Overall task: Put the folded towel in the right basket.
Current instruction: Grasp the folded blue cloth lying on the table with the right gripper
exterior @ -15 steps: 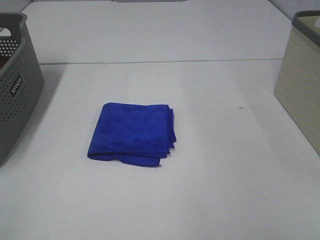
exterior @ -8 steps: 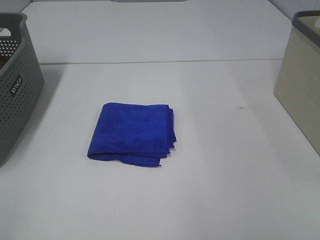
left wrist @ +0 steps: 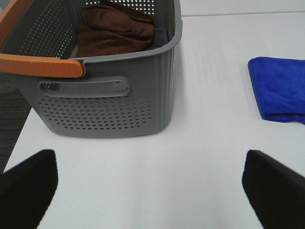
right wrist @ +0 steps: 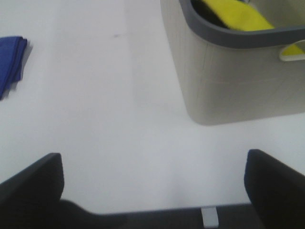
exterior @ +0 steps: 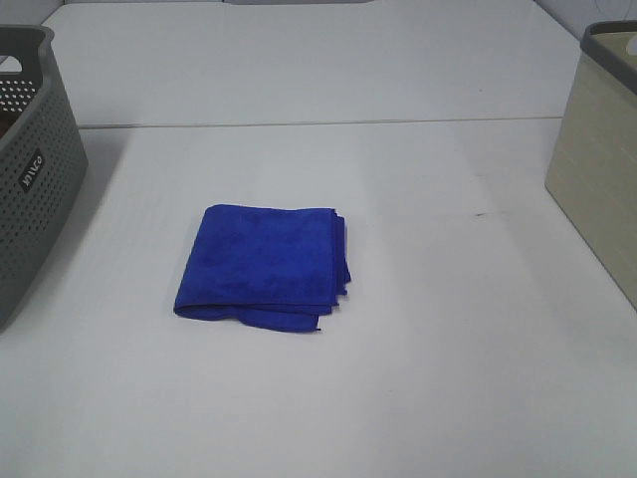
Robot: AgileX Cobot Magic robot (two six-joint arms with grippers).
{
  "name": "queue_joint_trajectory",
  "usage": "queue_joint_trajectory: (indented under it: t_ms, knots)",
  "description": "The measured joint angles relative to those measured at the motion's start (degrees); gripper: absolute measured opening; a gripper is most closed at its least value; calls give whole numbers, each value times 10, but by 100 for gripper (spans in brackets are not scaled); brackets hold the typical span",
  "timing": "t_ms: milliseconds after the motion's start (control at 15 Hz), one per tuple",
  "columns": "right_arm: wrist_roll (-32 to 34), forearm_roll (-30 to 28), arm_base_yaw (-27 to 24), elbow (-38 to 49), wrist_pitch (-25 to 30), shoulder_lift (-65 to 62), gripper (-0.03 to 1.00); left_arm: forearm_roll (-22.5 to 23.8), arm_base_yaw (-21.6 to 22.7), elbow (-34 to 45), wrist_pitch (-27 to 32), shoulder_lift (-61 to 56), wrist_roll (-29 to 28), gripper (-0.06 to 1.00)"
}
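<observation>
A folded blue towel [exterior: 264, 264] lies flat on the white table, left of centre. It also shows in the left wrist view [left wrist: 279, 88] and, as an edge only, in the right wrist view [right wrist: 10, 62]. The right basket [exterior: 597, 149] is beige with a grey rim and stands at the table's right edge; the right wrist view shows it [right wrist: 228, 71] holding a yellow cloth [right wrist: 233, 14]. My left gripper [left wrist: 147, 191] is open and empty, back from the towel. My right gripper [right wrist: 152, 186] is open and empty beside the beige basket. Neither arm appears in the high view.
A grey perforated basket [exterior: 30, 169] stands at the table's left edge. In the left wrist view it [left wrist: 105, 90] has an orange handle [left wrist: 40, 64] and holds brown cloth [left wrist: 114, 31]. A seam [exterior: 318, 123] crosses the table behind the towel.
</observation>
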Motion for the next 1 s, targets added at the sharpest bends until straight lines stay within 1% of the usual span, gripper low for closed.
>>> queue_joint_trajectory:
  t_ms: [133,200,333,400,533,667,800,867,933,1000]
  knots:
    - [1,21,0,-85,35,166,98,0,0,0,0,0,0,98]
    - [1,31,0,-135,42,244,98,0,0,0,0,0,0,98]
    - [1,53,0,-239,43,385,98,0,0,0,0,0,0,98]
    - [1,67,0,-276,42,444,98,0,0,0,0,0,0,98]
    - [0,87,0,-332,40,528,98,0,0,0,0,0,0,98]
    - [-6,109,0,-355,30,572,98,0,0,0,0,0,0,98]
    - [-36,167,0,-360,-2,612,98,0,0,0,0,0,0,98]
    - [-58,248,3,-361,-46,660,97,0,0,0,0,0,0,98]
    - [-70,280,18,-361,-73,689,97,0,0,0,0,0,0,98]
    - [-79,299,49,-361,-97,721,97,0,0,0,0,0,0,98]
